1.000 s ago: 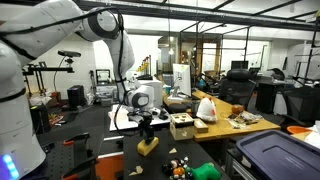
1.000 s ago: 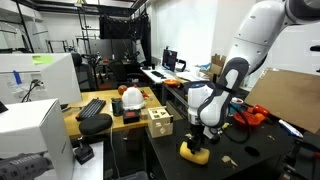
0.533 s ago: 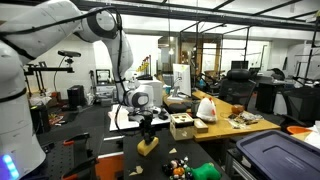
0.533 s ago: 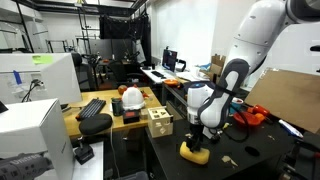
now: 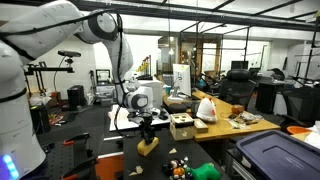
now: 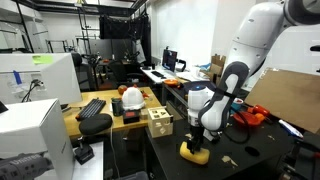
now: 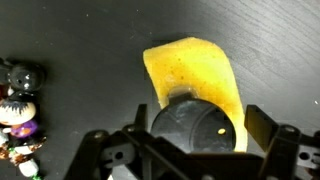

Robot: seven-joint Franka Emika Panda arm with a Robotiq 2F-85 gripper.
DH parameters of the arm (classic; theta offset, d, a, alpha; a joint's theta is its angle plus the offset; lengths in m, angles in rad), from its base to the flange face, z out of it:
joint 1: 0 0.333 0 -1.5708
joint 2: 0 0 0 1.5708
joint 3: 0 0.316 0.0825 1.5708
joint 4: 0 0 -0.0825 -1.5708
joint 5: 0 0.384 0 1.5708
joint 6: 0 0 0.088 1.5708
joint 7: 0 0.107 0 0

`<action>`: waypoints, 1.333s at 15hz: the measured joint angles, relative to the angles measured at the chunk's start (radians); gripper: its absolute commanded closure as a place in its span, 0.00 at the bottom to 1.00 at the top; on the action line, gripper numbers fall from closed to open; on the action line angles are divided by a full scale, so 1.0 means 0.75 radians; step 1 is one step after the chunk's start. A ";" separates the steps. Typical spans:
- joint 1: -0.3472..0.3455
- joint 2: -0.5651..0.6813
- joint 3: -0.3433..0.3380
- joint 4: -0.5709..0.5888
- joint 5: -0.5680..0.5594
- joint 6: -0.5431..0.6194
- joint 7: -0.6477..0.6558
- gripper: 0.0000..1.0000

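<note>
Currently my gripper (image 7: 188,140) stands wide open and holds nothing, its jaws at the lower left and lower right of the wrist view. Directly beneath it lies the yellow wedge-shaped foam block (image 7: 195,70), with a black round knob (image 7: 197,125) on its near end. The block's long axis runs up-frame, crosswise to my jaw line. In an exterior view my white arm (image 6: 250,50) points the wrist straight down over the black tabletop (image 7: 70,40).
</note>
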 measured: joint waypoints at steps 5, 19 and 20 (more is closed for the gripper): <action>0.039 0.020 -0.039 0.000 -0.004 0.073 0.000 0.50; 0.008 0.025 -0.067 0.139 0.145 0.003 0.190 0.50; -0.006 0.025 -0.066 0.172 0.165 -0.032 0.219 0.50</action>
